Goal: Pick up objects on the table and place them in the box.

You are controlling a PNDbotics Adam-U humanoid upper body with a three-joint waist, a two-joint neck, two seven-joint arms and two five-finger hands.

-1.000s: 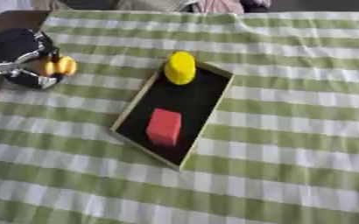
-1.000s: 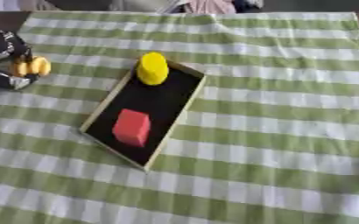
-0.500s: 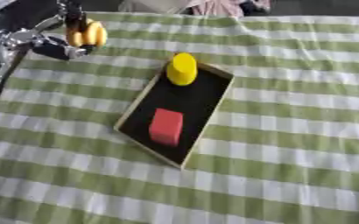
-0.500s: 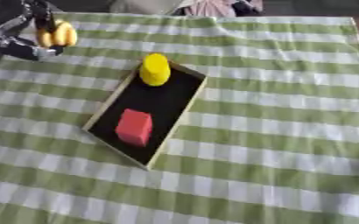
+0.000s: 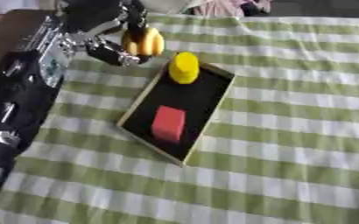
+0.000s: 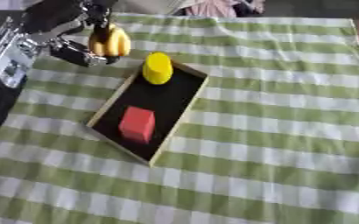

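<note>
My left hand (image 5: 110, 41) hangs above the table just left of the box's far end, its fingers curled round a small yellow-orange object (image 5: 144, 42) that looks like a bunch of bananas. The box (image 5: 205, 98) is a shallow black tray with a wooden rim, lying askew in the middle of the table. Inside it a yellow cylinder (image 5: 185, 67) stands at the far end and a red block (image 5: 169, 123) lies toward the near end. My right hand shows in no view.
A green and white checked cloth (image 6: 290, 131) covers the table. My left arm (image 5: 22, 100) fills the left edge of the view. A person sits at the far edge, away from the objects.
My left hand has carried the yellow-orange object from the far left of the table up and rightward, close to the box's far end. The camera has also shifted.
</note>
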